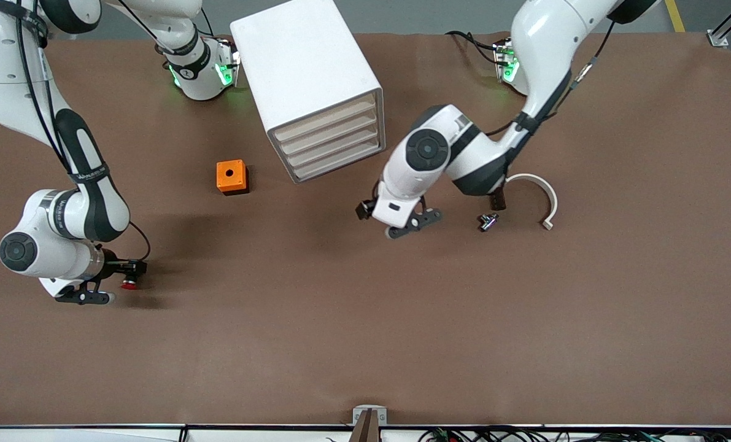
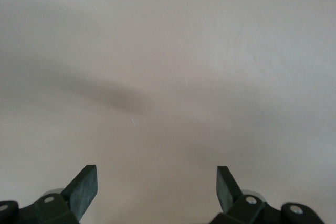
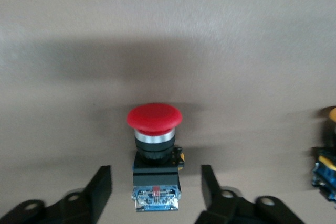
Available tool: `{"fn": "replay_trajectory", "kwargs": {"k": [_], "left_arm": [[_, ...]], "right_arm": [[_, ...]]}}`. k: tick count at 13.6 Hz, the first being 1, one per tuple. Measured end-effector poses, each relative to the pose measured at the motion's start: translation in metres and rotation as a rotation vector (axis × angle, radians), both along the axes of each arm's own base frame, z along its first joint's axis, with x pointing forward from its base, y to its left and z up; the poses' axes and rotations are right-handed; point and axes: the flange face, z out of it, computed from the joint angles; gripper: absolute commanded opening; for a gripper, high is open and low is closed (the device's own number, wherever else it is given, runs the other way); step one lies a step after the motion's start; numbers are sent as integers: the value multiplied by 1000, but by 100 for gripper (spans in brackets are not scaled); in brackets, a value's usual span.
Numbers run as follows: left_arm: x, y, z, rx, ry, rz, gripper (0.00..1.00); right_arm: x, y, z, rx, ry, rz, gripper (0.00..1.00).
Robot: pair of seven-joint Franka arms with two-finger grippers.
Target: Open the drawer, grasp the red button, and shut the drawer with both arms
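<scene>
The brown worktop (image 1: 365, 319) carries a white drawer cabinet (image 1: 313, 86) with all its drawers pushed in, their contents hidden. Nearer the camera, toward the right arm's end, sits an orange cube box (image 1: 231, 177) with a hole on top. The left hand (image 1: 413, 223) hangs spread and empty over bare worktop. The right hand (image 1: 98, 296) is open, fingers either side of the red-capped button (image 3: 155, 153) without gripping it.

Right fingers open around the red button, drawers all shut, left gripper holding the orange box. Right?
No. The left gripper holds nothing: the left wrist view shows its fingers open over bare table, and the orange box sits on the table beside the drawer cabinet. The rest stands: right gripper open around the red button, drawers shut.
</scene>
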Motion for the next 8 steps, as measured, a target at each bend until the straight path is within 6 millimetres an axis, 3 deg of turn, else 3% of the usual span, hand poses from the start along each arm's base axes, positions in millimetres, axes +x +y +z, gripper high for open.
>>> {"fn": "replay_trajectory", "kwargs": {"k": [2, 4, 8], "left_arm": [[15, 19, 6, 39, -31, -31, 100], [28, 41, 14, 69, -40, -80, 100], [69, 125, 64, 100, -93, -198, 100]], "right_arm": [[8, 1, 36, -8, -34, 3, 100], [9, 10, 89, -14, -22, 12, 100], [-2, 40, 201, -32, 0, 40, 100]]}}
